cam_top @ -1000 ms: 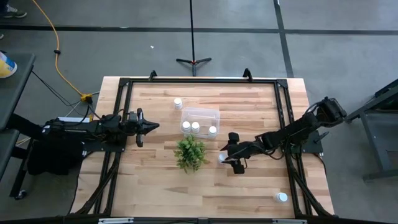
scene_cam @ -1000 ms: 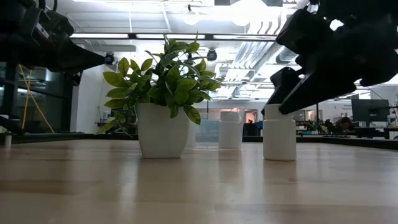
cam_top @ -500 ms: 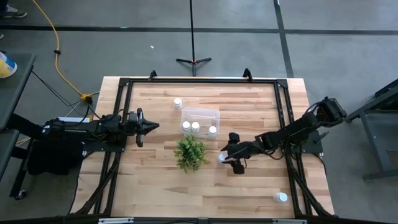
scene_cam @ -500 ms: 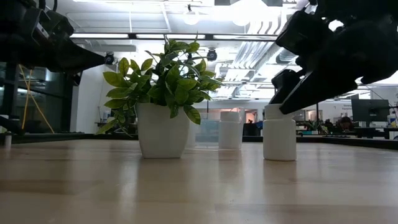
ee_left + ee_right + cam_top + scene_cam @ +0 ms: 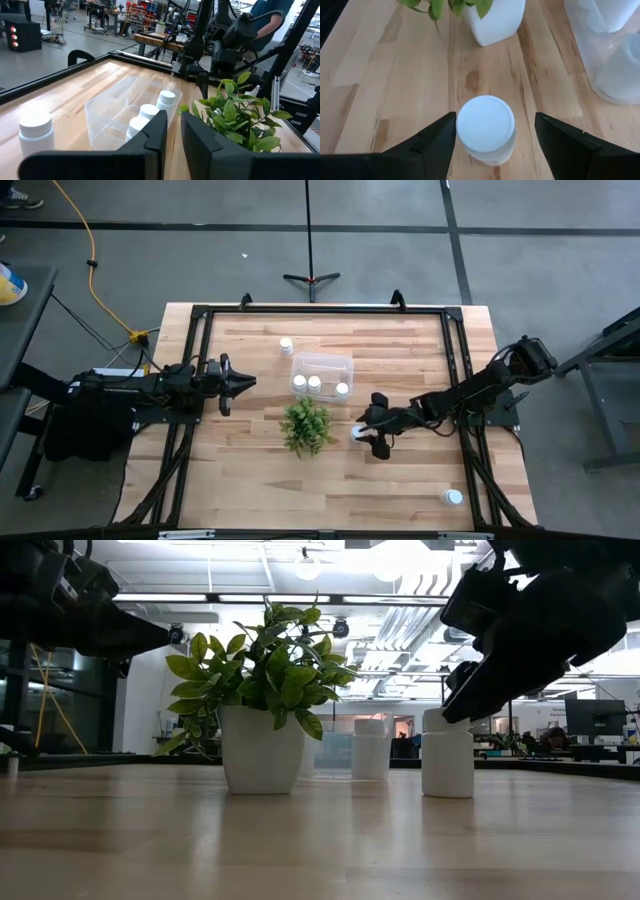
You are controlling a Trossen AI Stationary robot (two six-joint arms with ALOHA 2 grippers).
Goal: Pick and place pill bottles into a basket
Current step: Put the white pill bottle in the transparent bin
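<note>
Right now one pill bottle (image 5: 356, 432) stands upright on the wooden table (image 5: 250, 480) just right of frame centre in the high view, directly between the spread fingers of the right gripper (image 5: 366, 433). From the right wrist view its white cap (image 5: 485, 123) sits right up against the left dark finger, with a gap of bare wood showing only on the right side. In the low view the same bottle (image 5: 447, 752) stands at centre right with the dark gripper (image 5: 500, 650) slanting down over its cap.

Counting the bottles in the high view gives six: this one, three inside the basket (image 5: 322, 362), one lone bottle (image 5: 286, 346) just to the upper left of the basket, and one more bottle (image 5: 453, 497) far off at the lower right of the table. The three in the basket sit in a row along its lower edge, the first bottle (image 5: 299, 383), second bottle (image 5: 314, 384) and third bottle (image 5: 342, 390). The basket is single and clear, lying at frame centre.

One small green plant (image 5: 306, 426) in a white pot stands just below the basket and just left of the bottle between the fingers.

At the left of the frame the left gripper (image 5: 245, 383) hangs over the table's edge, its fingers (image 5: 155, 135) pressed nearly together with only a thin slit between them and nothing held.
</note>
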